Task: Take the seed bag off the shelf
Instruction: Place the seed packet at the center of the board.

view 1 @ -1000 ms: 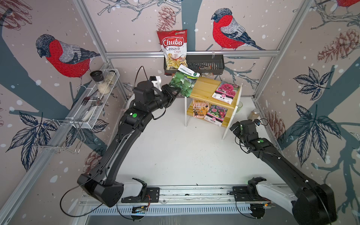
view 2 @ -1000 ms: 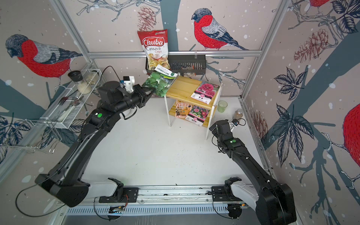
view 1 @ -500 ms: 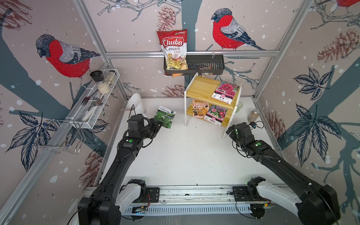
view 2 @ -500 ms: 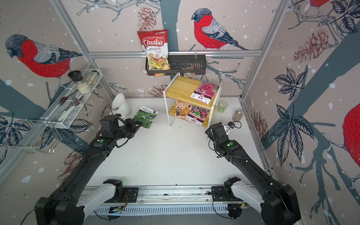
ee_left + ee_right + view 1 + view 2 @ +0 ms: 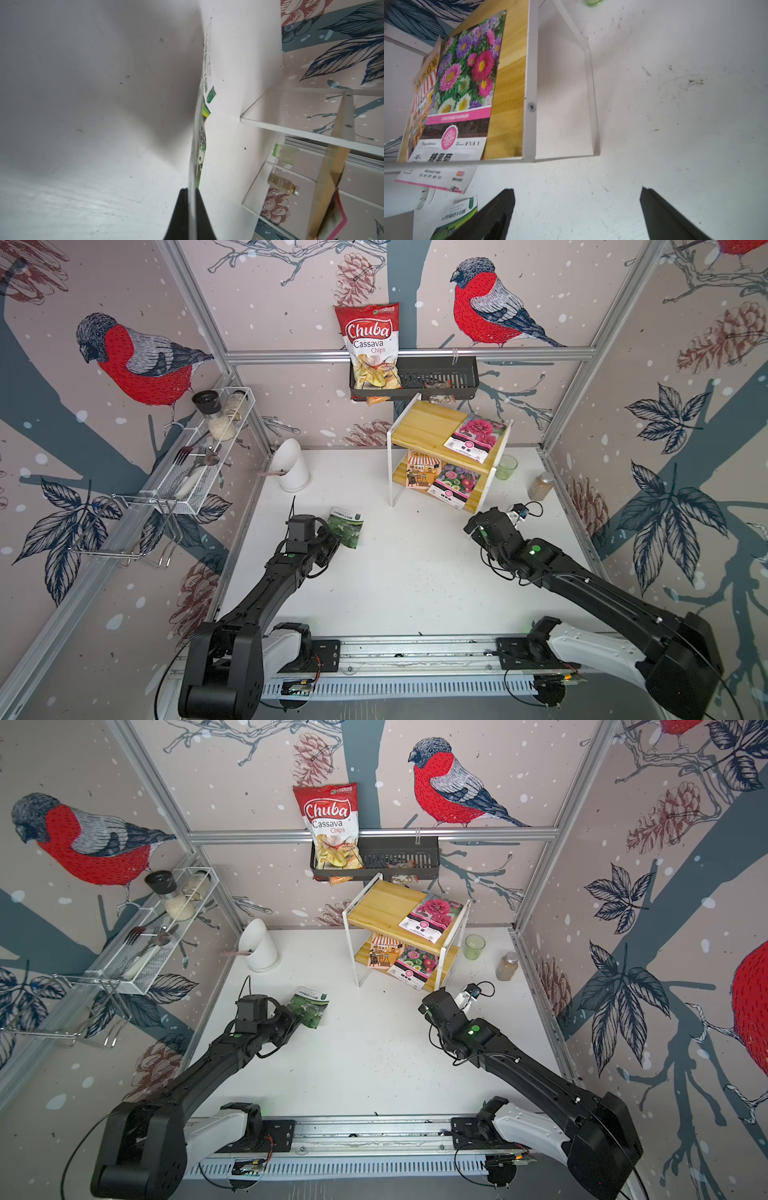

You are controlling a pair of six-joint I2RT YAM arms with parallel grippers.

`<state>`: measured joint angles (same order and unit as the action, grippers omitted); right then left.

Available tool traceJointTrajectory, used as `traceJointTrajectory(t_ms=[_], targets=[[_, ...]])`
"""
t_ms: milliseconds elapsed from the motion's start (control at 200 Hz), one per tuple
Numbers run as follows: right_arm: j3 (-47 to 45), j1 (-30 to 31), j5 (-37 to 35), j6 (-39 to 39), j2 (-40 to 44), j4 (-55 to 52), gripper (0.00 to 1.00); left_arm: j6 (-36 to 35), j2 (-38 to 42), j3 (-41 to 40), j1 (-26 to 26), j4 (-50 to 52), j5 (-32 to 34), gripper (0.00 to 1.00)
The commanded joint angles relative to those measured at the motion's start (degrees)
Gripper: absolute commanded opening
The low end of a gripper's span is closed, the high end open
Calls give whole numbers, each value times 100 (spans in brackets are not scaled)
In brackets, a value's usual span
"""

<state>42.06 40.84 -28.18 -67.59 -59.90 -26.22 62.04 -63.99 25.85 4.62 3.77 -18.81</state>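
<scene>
Seed bag [image 5: 347,526], the green one, is off the shelf [image 5: 432,423] and lies nearly flat and low over the white table [image 5: 415,585], left of the shelf and nearer the arm bases. Its edge toward the arm is pinched by the left gripper [image 5: 334,542], whose two black fingers [image 5: 182,207] press together on the thin packet in the left wrist view. Whether its far corner touches the surface cannot be told. The bag's other three edges stand free. Bare table separates it from the shelf's near white side panel [image 5: 353,952]. A white cylindrical holder [image 5: 293,466] stands well behind it, and the aluminium frame post [image 5: 249,506] runs along the table edge beside the left arm. A broad stretch of scuffed, speckled table lies between the bag and the right arm. The shelf keeps a pink flower packet [image 5: 476,437] on its top board, and an orange packet [image 5: 422,468] and a chrysanthemum packet [image 5: 467,83] sit below, the last overhanging the front edge. A green cup [image 5: 506,466] and a spice jar [image 5: 540,486] stand beside the shelf near the right wall. The right gripper [image 5: 576,191] hangs just in front of the shelf's right side panel with its jaws spread wide, gripping nothing, well apart from the bag.
</scene>
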Motion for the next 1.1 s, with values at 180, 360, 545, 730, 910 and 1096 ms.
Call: traceJointTrajectory(t_ms=[180,360,545,730,910,1096], targets=[[-40,-655,-337,335,194,80,100,-58,215,-134,-58,1055,111,75],[-15,-1279,44,762,37,536,100,-52,651,-35,-58,1580,-6,90],[176,-1549,335,1065,-110,645,100,-152,761,229,-59,1758,-220,90],[378,-1323,769,1132,35,24,100,-425,604,770,-58,2035,-242,90],[370,-534,460,969,-12,-131,100,-613,379,1008,-59,2066,-263,90],[429,-455,216,928,-414,242,100,-673,206,1054,-58,1944,-384,90]])
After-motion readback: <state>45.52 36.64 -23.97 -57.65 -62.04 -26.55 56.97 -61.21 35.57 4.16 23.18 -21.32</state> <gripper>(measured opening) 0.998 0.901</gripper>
